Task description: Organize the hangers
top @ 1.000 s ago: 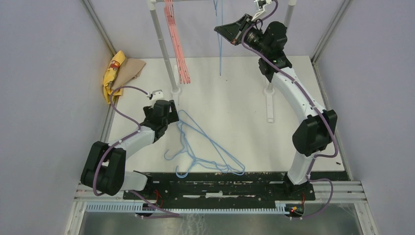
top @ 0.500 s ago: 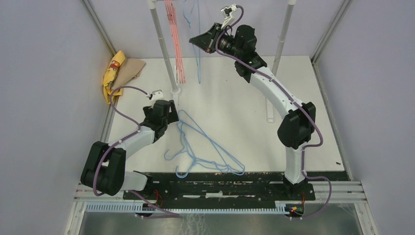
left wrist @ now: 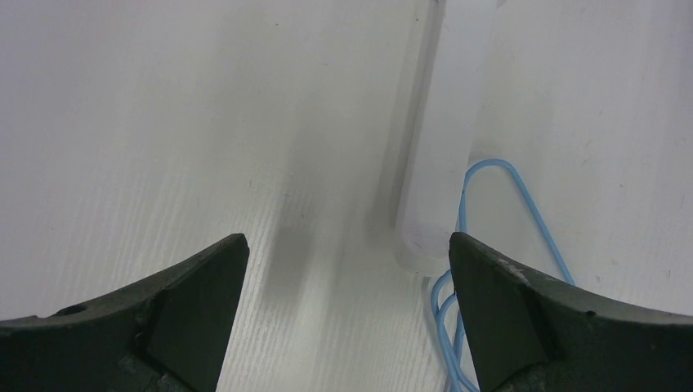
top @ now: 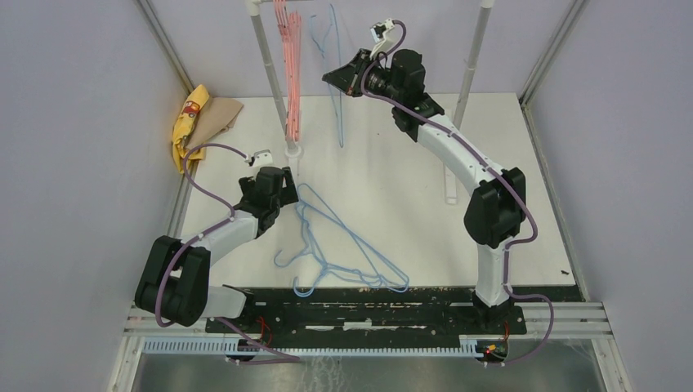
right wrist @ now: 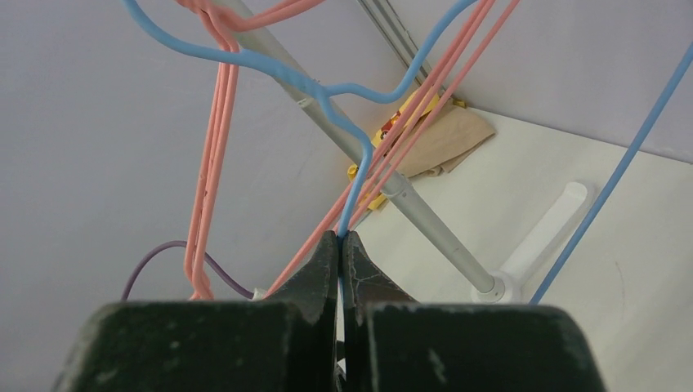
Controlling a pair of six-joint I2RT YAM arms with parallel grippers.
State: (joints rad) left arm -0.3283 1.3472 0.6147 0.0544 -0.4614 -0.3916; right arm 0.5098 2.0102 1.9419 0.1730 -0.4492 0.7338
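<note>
**Mia:** Is the job nearly done?

**Sam:** About half, I think. On the left, the left hand [left wrist: 347, 245] sits low over the table [top: 409, 188]. Its fingers are wide apart and hold nothing.

**Mia:** What is next to it?

**Sam:** A messy heap of blue hangers [top: 347, 245] lies flat on the table, just to its right. One blue loop comes right up to the white foot [left wrist: 437, 163] of the rack [top: 274, 82]. That heap is what is left to do.

**Mia:** And up on the rack?

**Sam:** A bunch of pink hangers [top: 292, 73] hangs near the left end. Those look done. Just right of them is one blue hanger [top: 337, 98]. The right hand [right wrist: 341, 241] is pinched tight on its wire, high up. I cannot tell if its hook sits on the rack yet.

**Mia:** Is there room to move?

**Sam:** The yellow cloth [top: 190, 118] is far off in the left corner, out of the way. The heap reaches close to the front edge of the table, so a bad pull could slide it off. Up top it is tight. The pink wires hang close to the right hand and could catch. Nothing hangs between the blue hanger and the right pole [top: 472, 57], so more can go there.
</note>
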